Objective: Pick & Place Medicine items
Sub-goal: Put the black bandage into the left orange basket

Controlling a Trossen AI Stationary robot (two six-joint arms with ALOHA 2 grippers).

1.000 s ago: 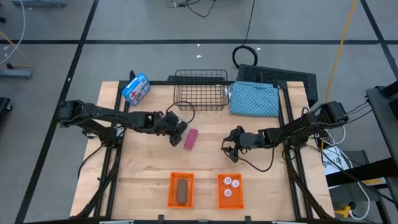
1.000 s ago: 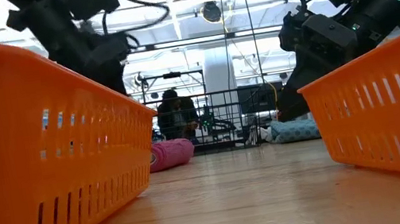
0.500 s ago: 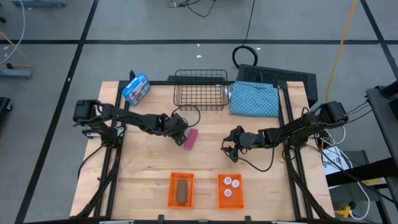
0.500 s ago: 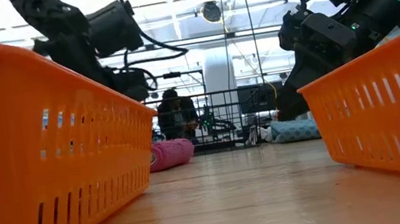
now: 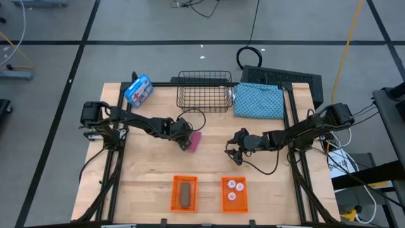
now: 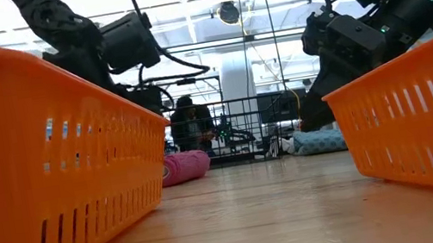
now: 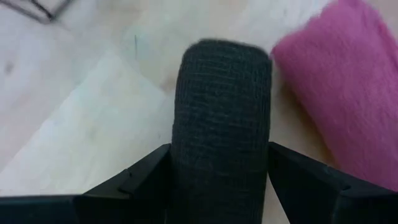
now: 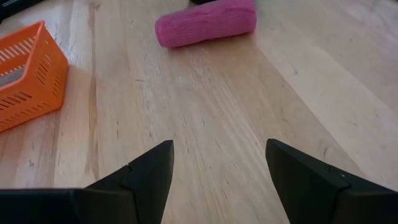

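My left gripper [image 5: 185, 138] is low over the table's middle, shut on the black oblong piece [image 7: 221, 118], right beside the pink piece [image 5: 195, 140] lying on the wood. The pink piece [image 7: 348, 106] fills the left wrist view's edge. My right gripper [image 5: 233, 153] hovers open right of centre, with the pink piece [image 8: 205, 23] ahead of it. The brown piece [image 5: 185, 194] lies in the left orange basket [image 5: 176, 204]. Three white bottles [image 5: 232, 188] stand in the right orange basket [image 5: 224, 204]. My left gripper pinches the black piece between its two fingers [image 7: 146, 177], one on each long side [image 7: 186, 162]. The piece lies along the fingers and its free end [image 7: 225, 53] sticks out ahead of them. Whether it rests on the table I cannot tell.
A black wire basket [image 5: 204, 92], a blue patterned cloth [image 5: 259, 100] and a blue-and-white package [image 5: 138, 90] sit along the far edge. Both orange baskets stand near the near edge. Bare wood lies between the grippers. A person [image 6: 191, 125] shows beyond the table.
My left gripper has moved down toward the table, beside the pink piece, with the black piece in its fingers. The pink piece, the baskets and my right arm have kept still.
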